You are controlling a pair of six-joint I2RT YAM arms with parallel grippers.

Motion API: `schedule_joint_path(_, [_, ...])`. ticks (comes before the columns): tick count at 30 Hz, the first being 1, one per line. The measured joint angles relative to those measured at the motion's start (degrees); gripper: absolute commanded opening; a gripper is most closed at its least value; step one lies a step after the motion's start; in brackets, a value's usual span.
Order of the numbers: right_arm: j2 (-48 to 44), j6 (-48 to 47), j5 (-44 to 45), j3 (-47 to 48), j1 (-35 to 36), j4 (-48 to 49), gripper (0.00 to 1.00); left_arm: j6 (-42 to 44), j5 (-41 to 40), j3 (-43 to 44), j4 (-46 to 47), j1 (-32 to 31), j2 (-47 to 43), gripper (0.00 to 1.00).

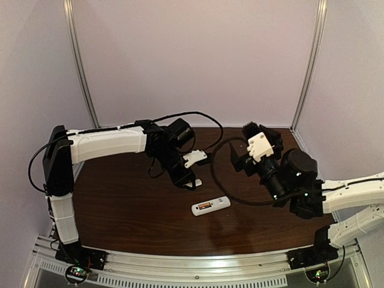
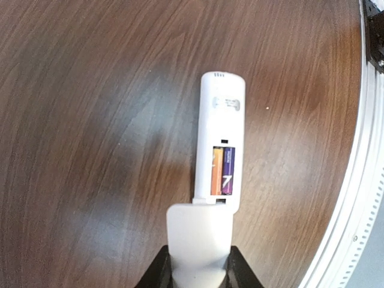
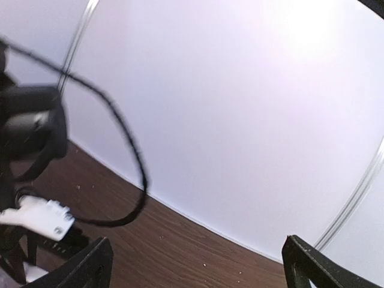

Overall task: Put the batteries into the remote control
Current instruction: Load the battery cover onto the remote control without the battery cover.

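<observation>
On the dark wood-grain tabletop (image 1: pixel 120 204), the remote control (image 2: pixel 221 132) lies back up with its bay exposed. The batteries (image 2: pixel 222 171) sit in the bay side by side — one face orange, one purple with a white mark. Their printing, and a small grey marking near the remote's far end, are too small to read.

Left gripper (image 2: pixel 199 276): jaws closed on a loose white cover (image 2: pixel 198 231) held in the air, clear of the remote's bay end.

Right gripper (image 3: pixel 198 252): jaws wide apart, holding nothing — raised toward the pale lilac wall (image 3: pixel 240 90).

An aluminium rail (image 1: pixel 180 264) borders the near edge.

Lab enclosure: white panels (image 1: pixel 198 60), aluminium rail (image 1: pixel 198 267)
</observation>
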Motion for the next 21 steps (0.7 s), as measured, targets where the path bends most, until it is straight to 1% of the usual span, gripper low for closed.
schedule_joint_path(3, [-7.82, 14.03, -4.17, 2.84, -7.72, -9.7, 1.0, -0.31, -0.5, -1.22, 0.83, 0.39, 0.0, 0.21])
schedule_joint_path(6, [-11.39, 24.63, -9.01, 3.15, -13.51, -17.11, 1.0, -0.44, -0.98, -2.4, 1.88, 0.37, 0.0, 0.21])
schedule_joint_path(10, [-13.29, 37.68, -17.55, 2.82, -21.4, -24.92, 1.0, -0.48, -1.33, -3.56, 2.43, 0.13, 0.0, 0.21])
schedule_joint_path(12, [-13.38, 42.84, -21.77, 2.64, -24.92, -27.26, 1.0, -0.46, -1.79, -3.91, 2.71, -0.15, 0.0, 0.23])
schedule_joint_path(17, [-11.96, 56.43, -36.26, 1.55, -34.6, -29.53, 1.0, -0.44, -3.52, -4.66, 3.04, -2.49, 0.0, 0.23])
schedule_joint_path(21, [-7.76, 65.4, -48.41, 1.31, -42.58, -29.86, 1.0, -0.37, -5.22, -4.55, 3.04, -4.9, 0.66, 0.23])
